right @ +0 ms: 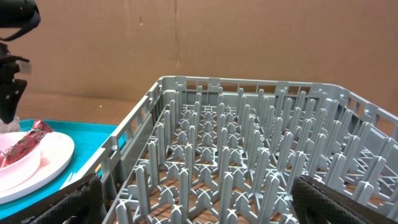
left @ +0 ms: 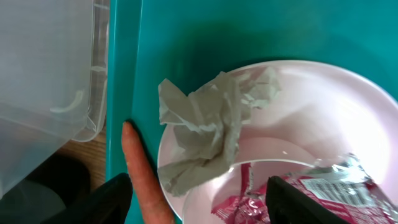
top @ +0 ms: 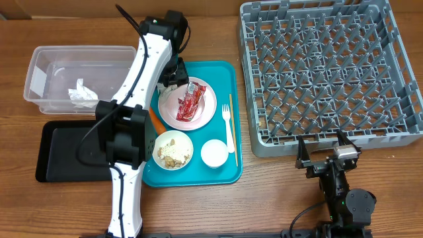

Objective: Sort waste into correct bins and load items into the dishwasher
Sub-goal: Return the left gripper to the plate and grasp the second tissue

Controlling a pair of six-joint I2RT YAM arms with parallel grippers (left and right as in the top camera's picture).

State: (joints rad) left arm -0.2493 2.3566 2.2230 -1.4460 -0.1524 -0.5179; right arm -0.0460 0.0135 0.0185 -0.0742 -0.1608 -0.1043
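The pale-pink plate (top: pixel 206 114) sits on the teal serving tray (top: pixel 225 74); across it lies the shiny red wrapper (top: pixel 192 100), whose white label carries print too small to read; a crumpled white napkin (left: pixel 205 130) rests on the plate's rim just beside the wrapper. The left gripper (left: pixel 196 186) hangs over that side of the plate, its fingers (left: pixel 112 200) partly open either side of the napkin and wrapper.

Just off the plate's edge lies the small orange carrot (top: pixel 156 119); near the plate sit a bowl of beige crumbly scraps (top: pixel 173 151) and a small white cup (top: pixel 214 153); on the plate's other side lie the white plastic fork (top: pixel 229 127) and the thin wooden stick (top: pixel 234 135), side by side.

Beyond the carrot from the plate stands the clear plastic tub (top: pixel 41 69), another napkin (top: pixel 82 94) inside it; the black tray (top: pixel 66 153) adjoins the tub.

Well apart from the plate, past the stick, stands the grey dish rack (top: pixel 330 66); the right gripper (top: pixel 324 149) waits at the rack's near edge, fingers parted.
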